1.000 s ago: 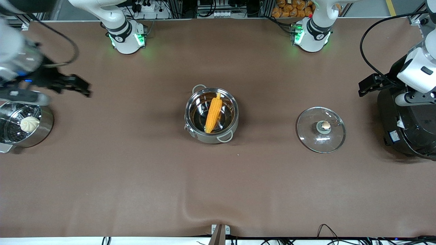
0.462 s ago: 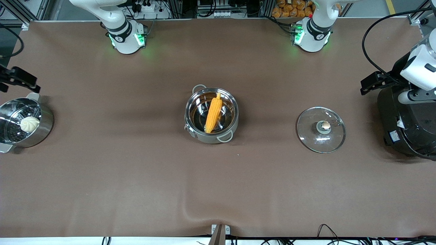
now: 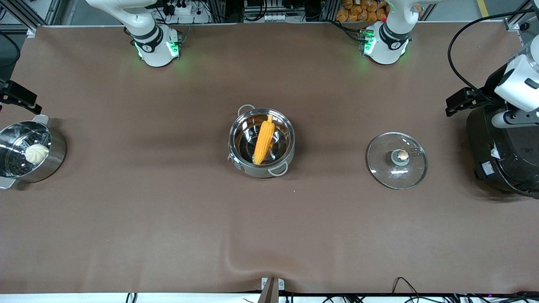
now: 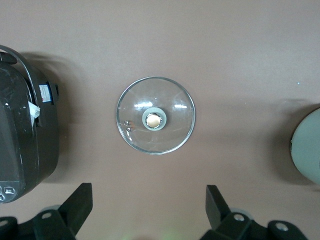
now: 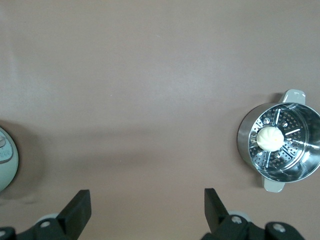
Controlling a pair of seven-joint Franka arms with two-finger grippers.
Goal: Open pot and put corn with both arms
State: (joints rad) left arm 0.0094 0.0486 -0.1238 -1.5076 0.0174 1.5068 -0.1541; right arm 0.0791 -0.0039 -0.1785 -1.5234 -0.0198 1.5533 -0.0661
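Corn [image 3: 264,140] inside pot [image 3: 261,143]; lid [image 3: 397,160] on table beside it.

Yellow-orange corn [image 3: 264,140] with bumpy rows in a shiny silver pot [image 3: 236,156] with pale loop handles. Clear glass lid [image 3: 381,168] with a copper-coloured knob [image 3: 403,155]. White bun [image 3: 36,153] on a perforated silver steamer [image 3: 57,156]. Glossy black rice cooker [image 3: 503,158]. Plain brown table [image 3: 168,219]. Black left gripper [image 4: 147,212] and right gripper [image 5: 146,211].

A robotics lab: two arm bases [image 3: 158,46] bolted to a brown tabletop [image 3: 168,219], cables [image 3: 404,284] and power strips [image 3: 183,9] around it.
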